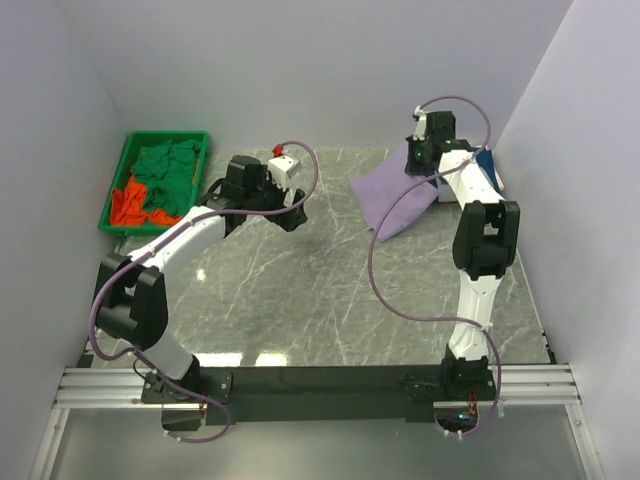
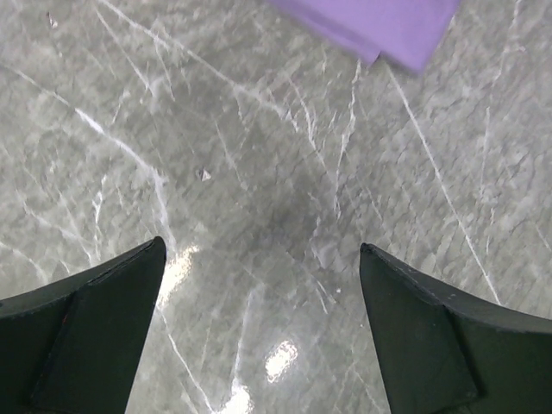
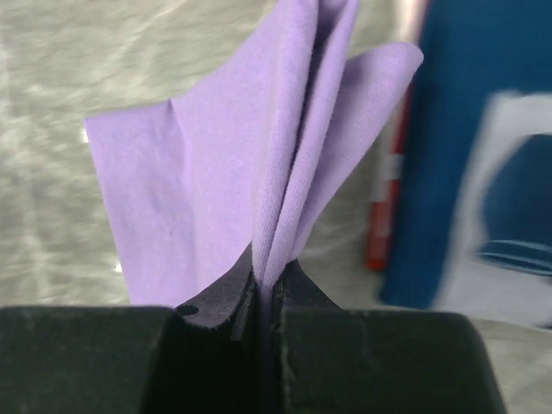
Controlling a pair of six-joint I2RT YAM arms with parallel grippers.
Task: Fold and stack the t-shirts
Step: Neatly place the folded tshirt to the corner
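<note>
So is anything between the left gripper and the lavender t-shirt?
Nothing visible. Only bare marble table lies between the open left gripper and the lavender t-shirt; the right gripper is clamped on its cloth.

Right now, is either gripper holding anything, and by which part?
The right gripper pinches a bunched fold of the lavender-purple cloth t-shirt; the left gripper is open and empty.

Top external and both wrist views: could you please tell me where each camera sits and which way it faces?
Top external: above and behind the bases, looking down at the table; both arms show.
Left wrist: above bare table, facing down; the open left gripper frames it.
Right wrist: behind the right gripper, facing the lavender t-shirt it pinches; navy t-shirt beyond.
Shared: all three show the lavender t-shirt.
</note>
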